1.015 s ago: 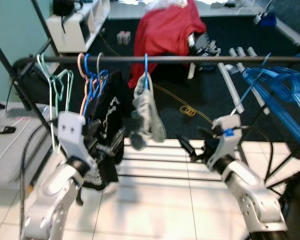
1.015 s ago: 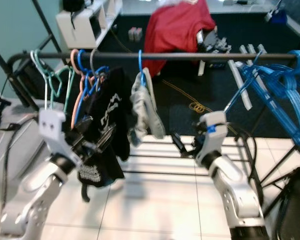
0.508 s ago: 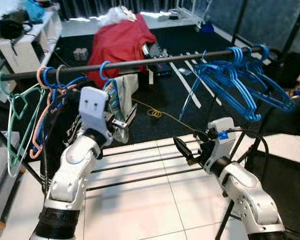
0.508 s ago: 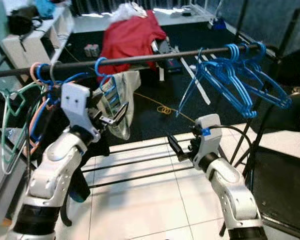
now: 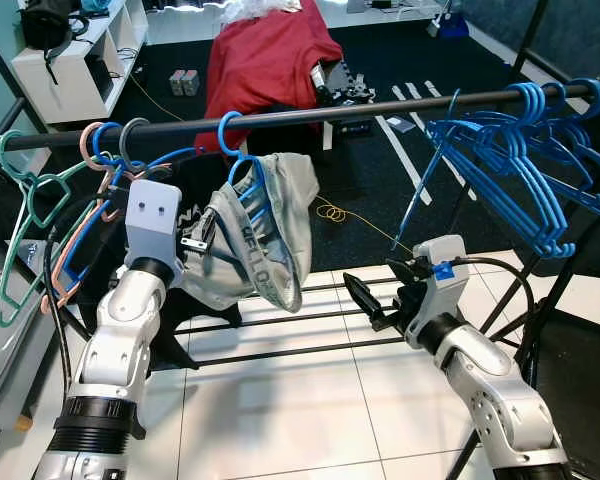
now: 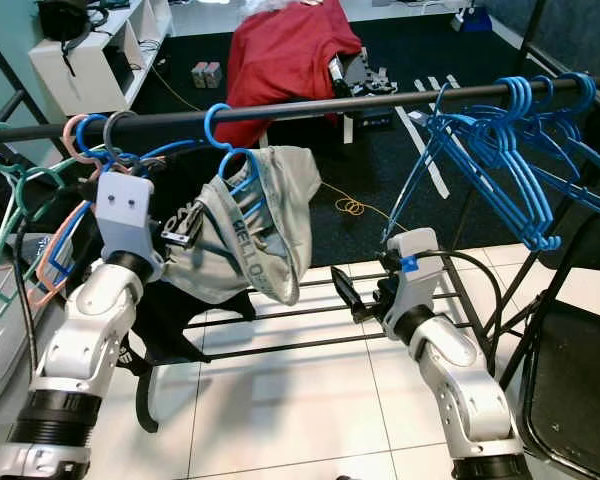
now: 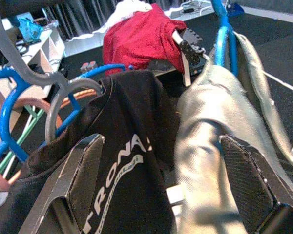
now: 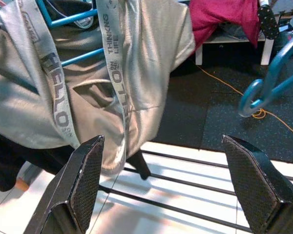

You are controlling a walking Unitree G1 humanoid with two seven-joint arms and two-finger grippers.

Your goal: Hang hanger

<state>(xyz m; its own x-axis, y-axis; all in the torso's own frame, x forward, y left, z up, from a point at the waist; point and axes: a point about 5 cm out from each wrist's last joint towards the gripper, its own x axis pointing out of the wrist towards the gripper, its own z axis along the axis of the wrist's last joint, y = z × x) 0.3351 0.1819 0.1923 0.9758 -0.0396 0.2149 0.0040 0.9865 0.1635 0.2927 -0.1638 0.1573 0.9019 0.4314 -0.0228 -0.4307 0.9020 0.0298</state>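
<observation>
hanger: blue hanger (image 5: 242, 170) with grey garment (image 5: 255, 240) is hooked on rail (image 5: 380, 105), left of middle | left gripper (image 5: 195, 240): jaws spread beside garment, letting it hang free | right gripper (image 5: 365, 300): jaws spread, idle below rail

Glossy plastic hanger (image 5: 242, 170); grey cloth garment (image 5: 265, 235)

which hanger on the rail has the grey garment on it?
The lone blue hanger mid-rail carries the grey garment, by the left gripper; the right-end blue bunch hangs bare.
</observation>
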